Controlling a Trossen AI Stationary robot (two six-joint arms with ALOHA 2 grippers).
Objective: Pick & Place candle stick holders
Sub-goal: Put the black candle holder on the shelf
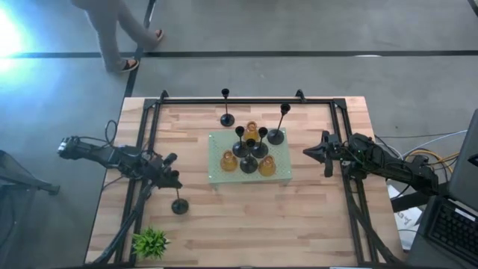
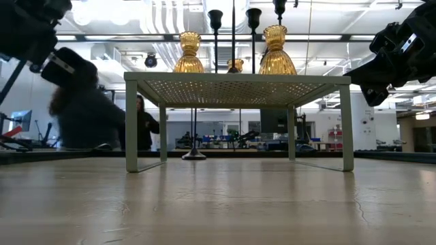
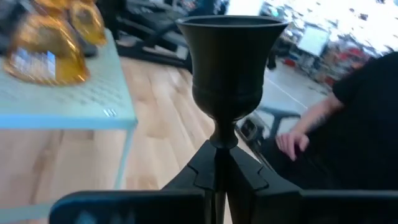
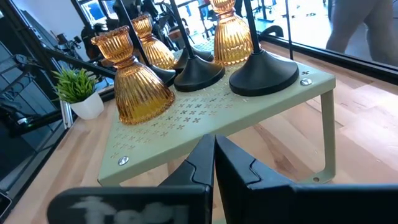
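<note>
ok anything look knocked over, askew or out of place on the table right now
Nothing is toppled or spilled. The holders on the pale green stand are upright. Two black holders stand off it: one at the far side, and one near the plant, with the left gripper shut on its stem.

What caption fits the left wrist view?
Left gripper shut on a black candle holder stem, pale green stand beside.
</note>
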